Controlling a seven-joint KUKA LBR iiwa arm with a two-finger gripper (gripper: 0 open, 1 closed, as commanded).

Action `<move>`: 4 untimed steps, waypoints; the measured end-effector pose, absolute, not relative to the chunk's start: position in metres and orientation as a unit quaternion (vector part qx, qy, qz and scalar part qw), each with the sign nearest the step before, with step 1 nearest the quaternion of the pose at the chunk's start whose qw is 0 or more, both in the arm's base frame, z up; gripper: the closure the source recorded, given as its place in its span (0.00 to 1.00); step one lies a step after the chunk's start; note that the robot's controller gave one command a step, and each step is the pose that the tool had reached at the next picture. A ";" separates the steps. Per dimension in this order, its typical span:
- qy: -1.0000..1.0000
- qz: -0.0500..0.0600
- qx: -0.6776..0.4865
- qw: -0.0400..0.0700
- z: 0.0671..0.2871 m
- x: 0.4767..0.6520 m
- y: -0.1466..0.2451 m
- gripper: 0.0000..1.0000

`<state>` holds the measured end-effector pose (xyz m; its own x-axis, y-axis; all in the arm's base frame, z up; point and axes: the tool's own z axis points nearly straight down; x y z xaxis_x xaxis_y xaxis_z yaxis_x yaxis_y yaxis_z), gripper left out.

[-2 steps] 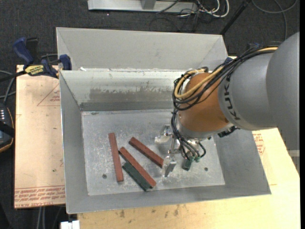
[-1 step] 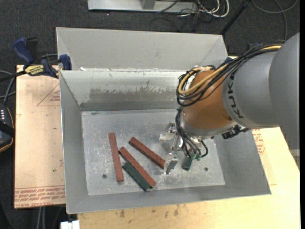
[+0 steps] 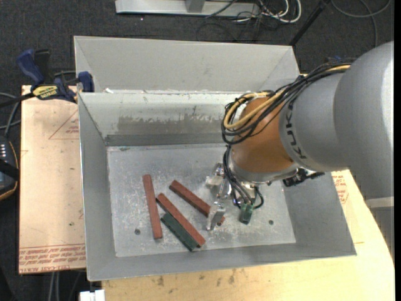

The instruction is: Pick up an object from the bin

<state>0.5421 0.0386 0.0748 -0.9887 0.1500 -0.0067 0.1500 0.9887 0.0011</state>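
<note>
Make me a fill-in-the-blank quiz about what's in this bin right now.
The bin holds ___ reddish-brown bars. The one dark bar lying beside them is ___ in colour. In this view the gripper is on the ___ side of the bars.
Missing words: three; green; right.

Bin (image 3: pixel 125 168) floor: I see open room along the back and left. Obstacles: three red-brown sticks (image 3: pixel 179 217) and a dark green stick (image 3: pixel 179 232) clustered front-centre; my arm (image 3: pixel 263 149) blocks the right.
</note>
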 end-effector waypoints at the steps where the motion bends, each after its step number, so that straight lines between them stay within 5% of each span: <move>1: 0.993 0.003 0.115 0.011 0.080 0.561 0.035 1.00; 3: 0.993 0.003 0.115 0.010 0.083 0.560 0.034 1.00; 4: 0.993 0.001 0.114 0.001 0.097 0.556 0.034 1.00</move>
<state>0.5559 0.0341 0.0974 -0.9740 0.2265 -0.0016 0.2265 0.9740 0.0015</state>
